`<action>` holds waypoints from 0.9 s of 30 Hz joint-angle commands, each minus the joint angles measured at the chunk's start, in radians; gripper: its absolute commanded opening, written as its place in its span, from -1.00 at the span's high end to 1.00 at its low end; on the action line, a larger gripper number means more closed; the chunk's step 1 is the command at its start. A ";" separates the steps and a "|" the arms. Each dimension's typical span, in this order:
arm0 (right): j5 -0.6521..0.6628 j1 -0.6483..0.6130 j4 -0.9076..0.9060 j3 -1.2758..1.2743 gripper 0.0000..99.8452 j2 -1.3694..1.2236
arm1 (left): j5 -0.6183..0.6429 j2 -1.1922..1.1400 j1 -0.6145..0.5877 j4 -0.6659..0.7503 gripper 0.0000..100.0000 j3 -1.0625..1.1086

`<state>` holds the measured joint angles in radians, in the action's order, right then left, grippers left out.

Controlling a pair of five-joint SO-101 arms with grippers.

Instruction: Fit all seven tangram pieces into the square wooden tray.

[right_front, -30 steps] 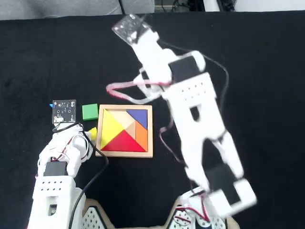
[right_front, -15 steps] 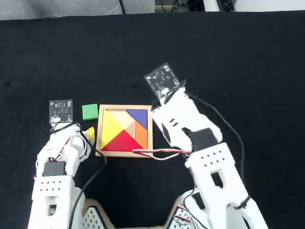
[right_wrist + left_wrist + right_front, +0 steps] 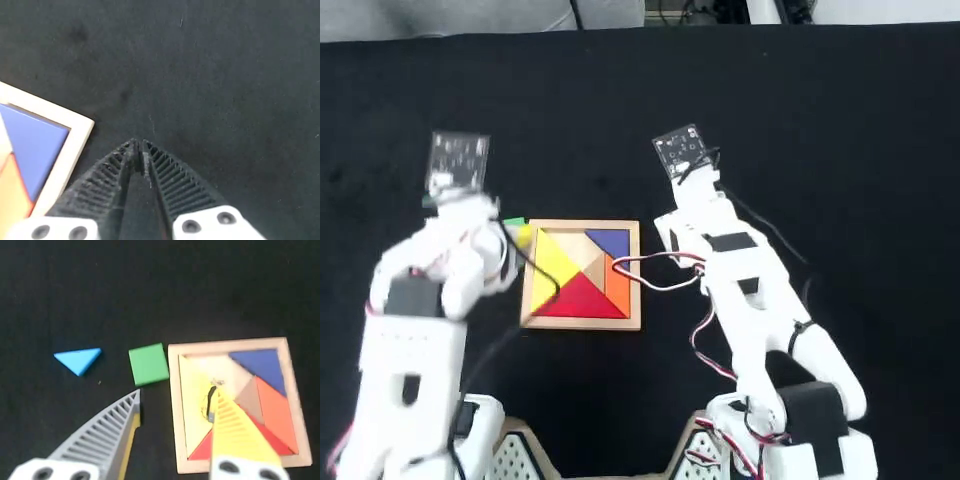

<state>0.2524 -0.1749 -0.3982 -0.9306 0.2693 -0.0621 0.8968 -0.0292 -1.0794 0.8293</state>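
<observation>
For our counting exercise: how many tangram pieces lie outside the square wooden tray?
2. A light blue triangle lies on the black table; a green square sits between it and the square wooden tray. Others may be hidden.

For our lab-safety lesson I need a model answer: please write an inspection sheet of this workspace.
Surface: black cloth over the table.
Job's things: wooden tray holds a yellow piece, red piece, orange piece and blue piece; green square and light-blue triangle lie on the cloth outside it.
Clutter: nothing seen.
Grippers: left gripper, fingers open, one above the tray, one above the cloth; right gripper, fingers shut, above the cloth beside a tray corner.
Cables: red-and-white cable drapes over the tray's edge; black cable crosses the yellow piece.
Surroundings: grey and white surfaces beyond the cloth's far edge.
</observation>
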 commanded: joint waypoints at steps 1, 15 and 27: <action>-0.009 0.011 0.021 0.059 0.98 0.007 | 0.048 -0.328 -0.019 0.002 0.55 -0.232; -0.002 0.011 0.028 0.061 0.98 0.002 | 0.149 -1.085 -0.094 -0.026 0.48 -0.647; -0.002 0.009 0.023 0.059 0.98 0.001 | 0.189 -1.226 -0.134 -0.052 0.41 -0.737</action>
<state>0.2509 -0.1749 -0.3920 -0.9306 0.2677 0.1297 -0.3107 -0.1580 -1.1193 0.1404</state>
